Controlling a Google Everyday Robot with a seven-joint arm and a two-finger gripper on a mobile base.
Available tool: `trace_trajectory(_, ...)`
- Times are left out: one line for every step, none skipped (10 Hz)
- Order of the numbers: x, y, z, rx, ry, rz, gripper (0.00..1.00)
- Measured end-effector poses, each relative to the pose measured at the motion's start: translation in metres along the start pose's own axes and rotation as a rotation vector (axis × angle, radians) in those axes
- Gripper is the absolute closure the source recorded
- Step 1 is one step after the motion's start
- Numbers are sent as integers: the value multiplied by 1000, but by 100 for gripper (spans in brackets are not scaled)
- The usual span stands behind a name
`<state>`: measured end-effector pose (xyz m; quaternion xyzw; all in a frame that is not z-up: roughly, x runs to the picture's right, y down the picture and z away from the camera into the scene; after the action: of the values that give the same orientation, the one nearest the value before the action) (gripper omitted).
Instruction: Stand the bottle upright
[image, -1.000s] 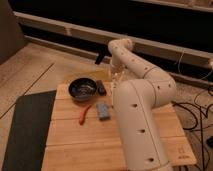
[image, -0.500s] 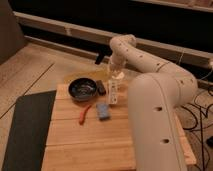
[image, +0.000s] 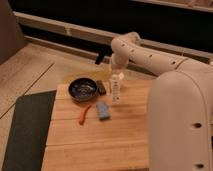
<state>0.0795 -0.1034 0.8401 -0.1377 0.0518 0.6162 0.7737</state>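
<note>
— Where is the gripper (image: 116, 75) now?
— It is over the far part of the wooden table (image: 100, 140), at the end of the white arm (image: 145, 55) that reaches in from the right. It points down, directly above the bottle (image: 115, 91).
— Are its fingers apart?
— No, they are together, closed above the top of the bottle, near the pale cap.
— And how does the bottle stand?
— Upright, the cap on top. Its bottom is at the table surface, but I cannot tell if it really touches the wood.
— What is around it?
— Just to its left lies a small dark object (image: 101, 87), and left of that stands the dark bowl (image: 82, 89). Nearer to the camera there is the blue block (image: 103, 111), and beside it, to the left, the thin orange-red tool (image: 85, 113). A dark mat (image: 27, 127) lies along the left edge of the table.
</note>
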Motion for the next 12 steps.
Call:
trace_trajectory(3, -9, -1, 26, -27, -20, 100)
trace_trajectory(5, -14, 3, 39, -53, -40, 100)
trace_trajectory(7, -16, 5, 41, -72, -56, 100)
trace_trajectory(8, -14, 9, 33, -95, -70, 100)
trace_trajectory(8, -9, 10, 16, -124, -92, 100)
trace_trajectory(9, 1, 11, -3, -154, -123, 100)
trace_trajectory(9, 5, 10, -13, -168, -136, 100)
trace_trajectory(13, 11, 9, -29, -190, -166, 100)
trace_trajectory(16, 11, 8, -34, -199, -182, 100)
trace_trajectory(20, 12, 8, -39, -205, -195, 100)
trace_trajectory(23, 11, 9, -41, -212, -209, 100)
trace_trajectory(24, 8, 12, -41, -216, -219, 100)
